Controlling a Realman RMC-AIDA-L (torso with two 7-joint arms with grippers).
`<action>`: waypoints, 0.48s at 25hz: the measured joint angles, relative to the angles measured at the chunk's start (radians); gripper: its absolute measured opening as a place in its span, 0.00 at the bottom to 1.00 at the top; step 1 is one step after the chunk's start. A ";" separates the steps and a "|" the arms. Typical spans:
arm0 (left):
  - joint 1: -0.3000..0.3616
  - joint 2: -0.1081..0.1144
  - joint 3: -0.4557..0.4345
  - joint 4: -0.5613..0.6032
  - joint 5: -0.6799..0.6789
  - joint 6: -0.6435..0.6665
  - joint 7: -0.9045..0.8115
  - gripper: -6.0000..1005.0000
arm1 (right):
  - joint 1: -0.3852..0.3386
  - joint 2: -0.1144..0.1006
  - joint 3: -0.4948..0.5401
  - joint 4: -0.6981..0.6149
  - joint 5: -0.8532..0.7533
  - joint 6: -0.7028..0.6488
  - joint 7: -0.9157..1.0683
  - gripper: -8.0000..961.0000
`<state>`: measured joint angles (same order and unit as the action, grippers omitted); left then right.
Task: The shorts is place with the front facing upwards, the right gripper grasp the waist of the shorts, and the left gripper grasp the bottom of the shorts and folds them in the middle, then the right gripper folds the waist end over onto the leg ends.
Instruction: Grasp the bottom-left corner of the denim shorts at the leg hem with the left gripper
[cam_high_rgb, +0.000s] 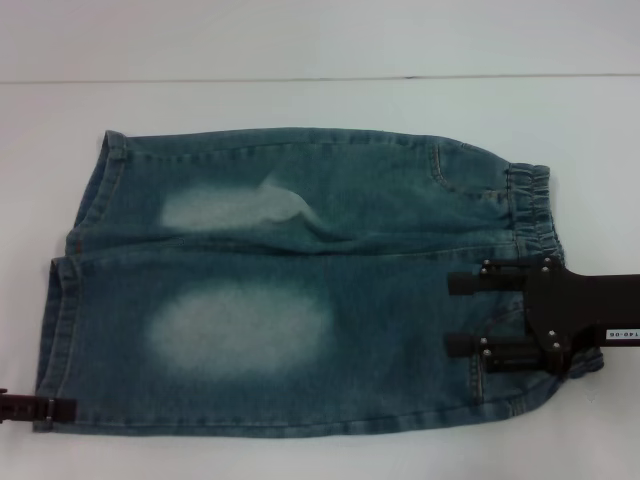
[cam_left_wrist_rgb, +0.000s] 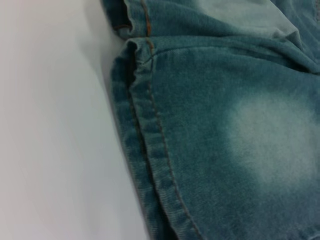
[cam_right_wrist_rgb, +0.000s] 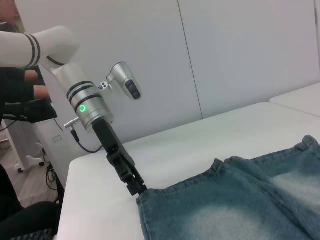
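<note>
Shorts: denim, flat on white counter, front up, not yet folded; long axis runs left–right in head view.
Waist: ruffled elastic band at robot's right end.
Hems: two stitched leg ends at robot's left end, lying side by side; near one fills left wrist view.
R hand: over near half of waist end, fingers spread wide and pointing toward hems; both fingers lie on/over denim, nothing gripped yet as far as I can tell.
L hand: at near corner of hem, tip touching the denim edge in R wrist view; only a sliver shows at head view's edge. Grip: can't tell.
Key relation: each hand sits at its own end of the long axis, R at waist, L at hems, both at the near half, so the fold would prob. go away from robot, near half over far half.
Containers: none seen.
Step (judged): getting hold at both ends; fold not begun.
</note>
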<state>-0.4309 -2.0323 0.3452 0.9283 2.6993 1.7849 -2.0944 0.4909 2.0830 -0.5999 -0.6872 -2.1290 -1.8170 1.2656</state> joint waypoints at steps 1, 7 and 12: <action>-0.002 -0.002 0.000 0.000 0.000 0.004 -0.004 0.82 | 0.001 0.000 0.000 0.000 0.000 0.000 0.000 0.79; -0.013 -0.007 0.000 0.000 0.001 0.012 -0.014 0.80 | 0.003 0.000 -0.001 0.000 0.000 0.001 0.000 0.79; -0.025 -0.007 0.014 -0.021 0.001 0.016 -0.032 0.72 | 0.001 0.000 0.004 0.001 0.000 0.001 -0.001 0.79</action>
<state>-0.4556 -2.0395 0.3594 0.9068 2.7006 1.8013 -2.1264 0.4922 2.0830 -0.5963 -0.6862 -2.1291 -1.8161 1.2644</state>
